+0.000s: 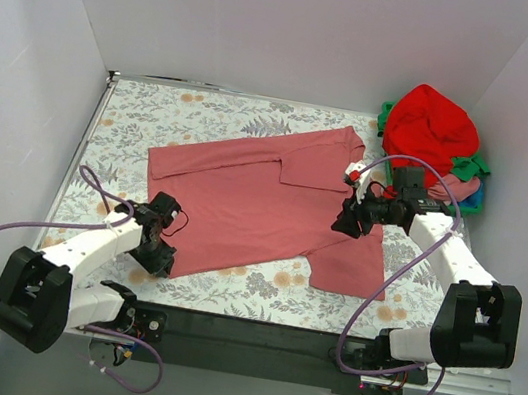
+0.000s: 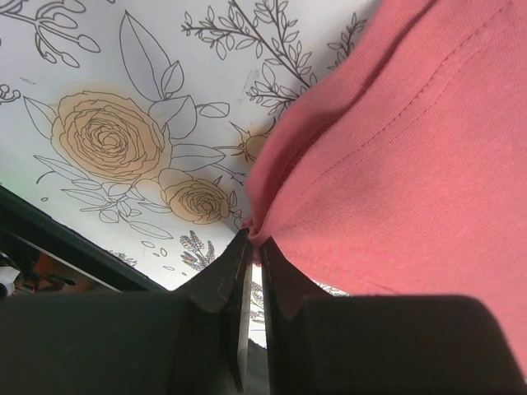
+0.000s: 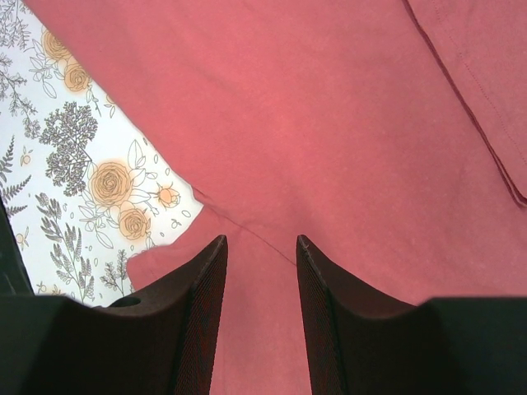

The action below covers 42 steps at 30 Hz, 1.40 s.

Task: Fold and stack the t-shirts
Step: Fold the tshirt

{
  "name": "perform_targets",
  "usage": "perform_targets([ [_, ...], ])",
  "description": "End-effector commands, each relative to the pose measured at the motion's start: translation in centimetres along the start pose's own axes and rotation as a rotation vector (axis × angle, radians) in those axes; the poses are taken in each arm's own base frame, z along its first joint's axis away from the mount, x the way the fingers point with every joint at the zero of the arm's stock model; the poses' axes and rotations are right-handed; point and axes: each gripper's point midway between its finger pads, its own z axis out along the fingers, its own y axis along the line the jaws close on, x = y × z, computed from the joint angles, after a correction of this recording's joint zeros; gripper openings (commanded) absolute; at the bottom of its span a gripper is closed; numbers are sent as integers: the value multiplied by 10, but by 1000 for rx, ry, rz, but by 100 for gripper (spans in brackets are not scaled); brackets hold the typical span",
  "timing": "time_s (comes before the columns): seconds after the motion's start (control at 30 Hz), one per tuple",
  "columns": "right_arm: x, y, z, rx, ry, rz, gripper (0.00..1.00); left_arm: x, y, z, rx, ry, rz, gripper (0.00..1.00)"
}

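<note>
The pink t-shirt (image 1: 253,201) is pinched by the left gripper (image 2: 254,247); the right gripper (image 3: 259,247) is parted. A red t-shirt (image 1: 433,125) is heaped far right.

Flat rose-pink t-shirt (image 1: 252,206) on floral table (image 1: 207,112)

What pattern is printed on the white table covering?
The white table covering shows outlined leaves, tan roses; left wrist view.
</note>
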Motion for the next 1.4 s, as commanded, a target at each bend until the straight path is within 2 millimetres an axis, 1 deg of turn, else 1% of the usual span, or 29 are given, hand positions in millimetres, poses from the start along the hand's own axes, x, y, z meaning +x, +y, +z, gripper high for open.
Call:
perform_targets([
  [0.0, -4, -2, -3, 4, -19, -23, 46, -10, -7, -7, 32, -45, -30, 1],
  [0.2, 3, -3, -4, 5, 4, -38, 46, -11, -25, -20, 110, -37, 14, 0],
  [0.33, 8, -4, -8, 13, 32, -44, 46, -9, -32, -22, 142, -22, 35, 0],
  [0.43, 18, -4, -13, 30, 83, -73, 46, -7, -33, -24, 167, -19, 48, 0],
  [0.47, 23, -2, -17, 36, 106, -76, 46, -7, -34, -25, 175, -18, 53, 0],
  [0.53, 33, -4, -22, 53, 162, -112, 46, -6, -35, -26, 192, -14, 60, 0],
  [0.67, 52, 3, -33, 48, 245, -121, 46, -3, -37, -26, 226, -3, 67, 0],
  [0.7, 61, 8, -36, 42, 275, -109, 46, -2, -39, -26, 238, 0, 67, 0],
  [0.77, 72, 10, -38, 38, 303, -117, 46, 1, -40, -26, 253, 12, 72, 0],
  [0.8, 85, 14, -39, 31, 336, -100, 46, 2, -41, -24, 260, 17, 73, 0],
  [0.87, 97, 16, -41, 29, 363, -88, 46, 3, -41, -23, 262, 24, 77, 0],
  [0.9, 107, 18, -42, 25, 388, -85, 46, 4, -42, -23, 271, 26, 80, 0],
  [1.03, 125, 17, -45, 28, 442, -70, 46, 4, -45, -24, 284, 26, 87, 0],
  [1.17, 137, 16, -46, 14, 495, -53, 45, 2, -48, -28, 297, 19, 97, 0],
  [1.23, 145, 16, -51, 16, 539, -80, 46, 2, -48, -30, 301, 16, 97, 0],
  [1.3, 158, 19, -60, 23, 601, -100, 46, 1, -48, -31, 308, 12, 96, 0],
  [1.37, 166, 23, -66, 21, 640, -125, 46, 1, -49, -32, 313, 14, 94, 0],
])
